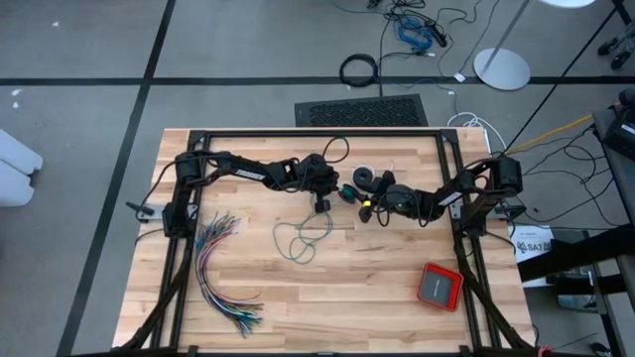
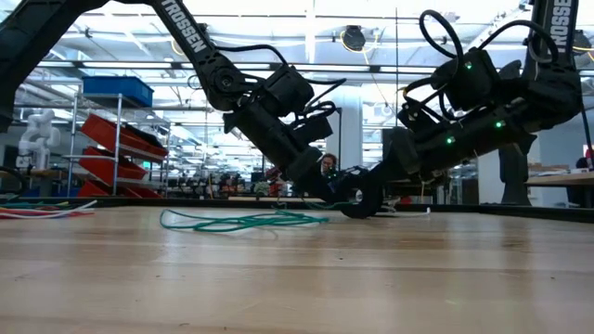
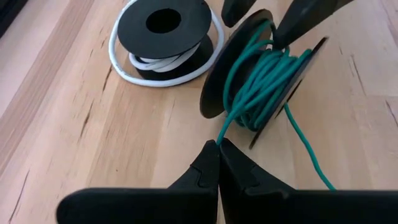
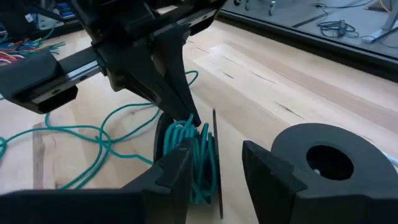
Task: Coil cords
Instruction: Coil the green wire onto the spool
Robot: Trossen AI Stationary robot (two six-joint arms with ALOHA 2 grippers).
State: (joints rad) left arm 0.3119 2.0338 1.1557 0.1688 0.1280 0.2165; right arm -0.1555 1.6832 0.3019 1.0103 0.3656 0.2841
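Wooden slats make up the table (image 1: 298, 297), seen from above with a dark frame around its rim. Near the middle of the table, toward the far edge, a black spool (image 3: 267, 74) is stood on its rim, tilted, with the teal-green cord (image 3: 261, 87) wound around its core in several loose turns. The cord's free length is trailed away over the wood in loose loops (image 1: 298, 241) toward the table's centre. Just beside this spool a second black spool (image 3: 165, 31) is laid flat; the white cord end (image 3: 158, 71) is seen wrapped loosely around it.

The left gripper (image 3: 219, 152) is pinched shut on the teal-green cord right where it leaves the spool. The right gripper (image 4: 214, 171) is set over the upright spool, fingers apart, with one finger against a flange and the other clear of it; no firm grip can be confirmed.

A fanned bundle of coloured wires (image 1: 220, 273) is laid near the left edge, and a red box (image 1: 439, 286) near the right front corner.
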